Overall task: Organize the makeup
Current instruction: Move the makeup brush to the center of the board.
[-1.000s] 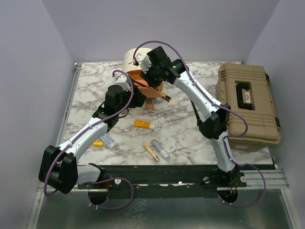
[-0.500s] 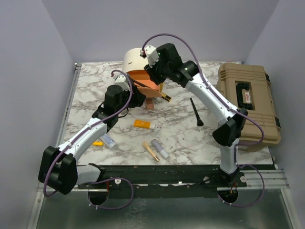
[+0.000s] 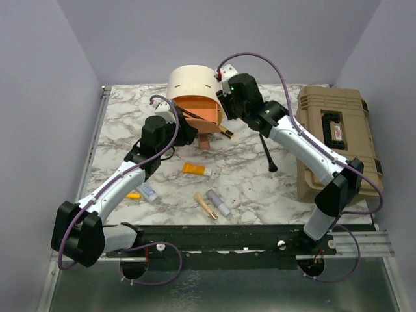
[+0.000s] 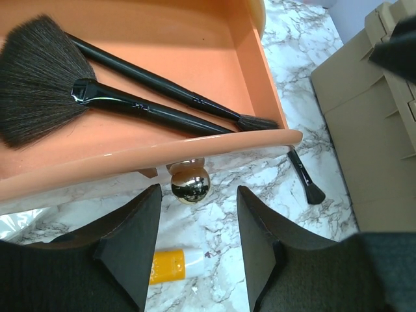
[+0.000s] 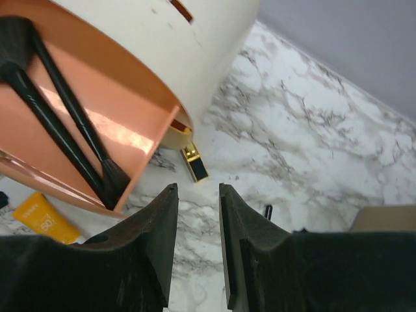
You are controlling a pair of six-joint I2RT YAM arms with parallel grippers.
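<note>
Swung rightward, my right pincer (image 5: 197,190) hangs narrow and empty beside the round case (image 5: 195,45); my left pincer (image 4: 199,195) stands open astride the gold knob (image 4: 190,183). Two black brushes (image 4: 149,110) lie in the orange tray (image 4: 195,39), upper left of frame.

Pale lilac walls (image 3: 195,32) on three sides, grey-veined white marble tabletop (image 3: 247,175), black rail (image 3: 221,237) along near edge, even light

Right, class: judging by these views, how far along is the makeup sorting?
Done: two black brushes lie in the orange drawer. In hand: nothing, both jaws empty. Left on the table: another brush, orange tube, gold tube, lilac tube, whitish tube.
</note>
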